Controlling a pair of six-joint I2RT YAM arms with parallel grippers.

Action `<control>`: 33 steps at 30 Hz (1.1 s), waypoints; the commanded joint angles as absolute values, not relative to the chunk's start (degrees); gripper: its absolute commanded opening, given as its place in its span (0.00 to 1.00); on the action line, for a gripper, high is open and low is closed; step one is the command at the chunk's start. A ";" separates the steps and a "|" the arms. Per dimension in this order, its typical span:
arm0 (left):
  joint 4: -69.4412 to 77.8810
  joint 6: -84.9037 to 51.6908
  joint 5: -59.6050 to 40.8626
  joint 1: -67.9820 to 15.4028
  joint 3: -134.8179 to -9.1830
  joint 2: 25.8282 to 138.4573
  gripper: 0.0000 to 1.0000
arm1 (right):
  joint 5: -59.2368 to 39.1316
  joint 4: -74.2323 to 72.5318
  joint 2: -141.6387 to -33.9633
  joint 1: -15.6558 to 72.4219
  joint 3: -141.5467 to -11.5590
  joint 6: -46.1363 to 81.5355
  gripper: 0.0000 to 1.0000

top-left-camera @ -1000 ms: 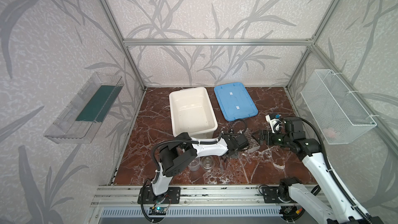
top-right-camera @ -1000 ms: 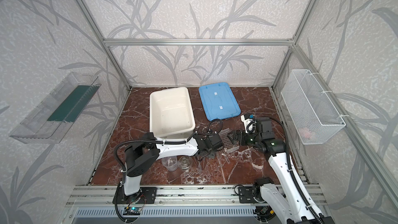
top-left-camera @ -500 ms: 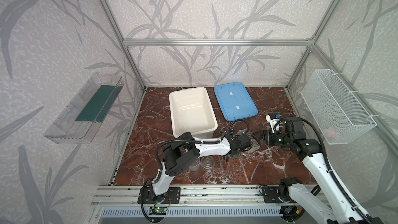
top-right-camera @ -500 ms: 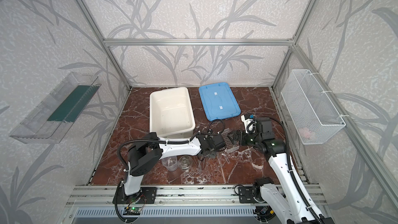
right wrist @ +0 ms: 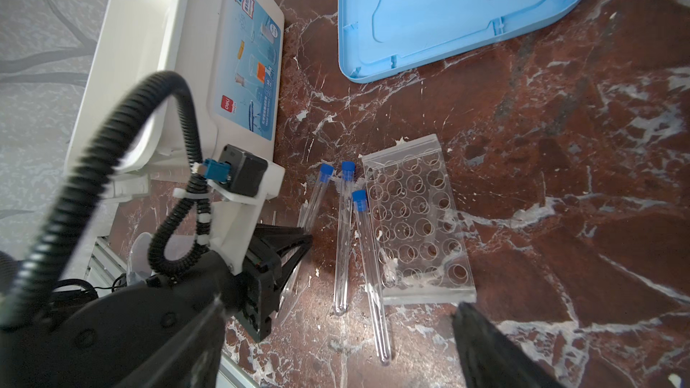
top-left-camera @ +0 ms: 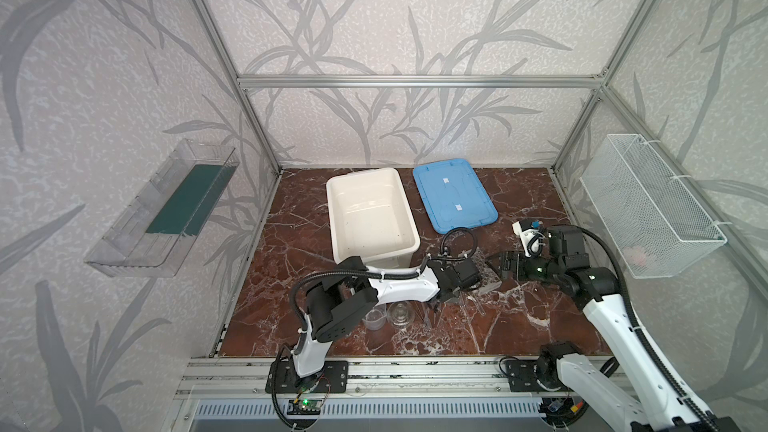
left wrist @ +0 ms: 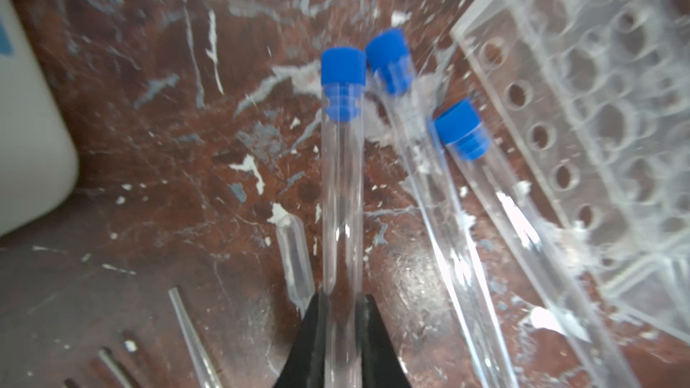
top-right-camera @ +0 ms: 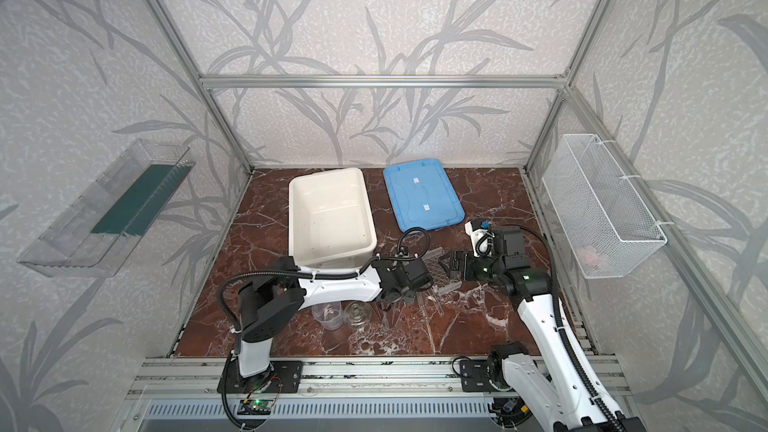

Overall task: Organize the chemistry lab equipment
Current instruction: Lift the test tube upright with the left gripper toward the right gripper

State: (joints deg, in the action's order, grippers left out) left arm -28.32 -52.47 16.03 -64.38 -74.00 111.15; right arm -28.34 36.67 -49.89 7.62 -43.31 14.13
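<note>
black left fingers (left wrist: 310, 345) clamped on blue-capped tube (left wrist: 343, 199); right fingers (right wrist: 496, 348) wide apart.

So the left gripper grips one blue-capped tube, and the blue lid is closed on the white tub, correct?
No: both top views show the blue lid lying on the table beside the open white tub. The left gripper does grip a blue-capped tube.

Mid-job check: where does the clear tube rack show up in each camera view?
Top view: clear tube rack lies just right of centre.
Top view: rack lies just right of centre.
Left wrist: rack seen close up, beside the capped tubes.
Right wrist: rack mid-frame, same tubes alongside.
Shared landmark: white tub, in all four views.
</note>
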 commanded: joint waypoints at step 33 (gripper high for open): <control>23.00 -26.28 0.45 -63.68 -45.61 86.54 0.11 | -38.34 36.01 -67.00 16.79 -58.38 16.27 0.71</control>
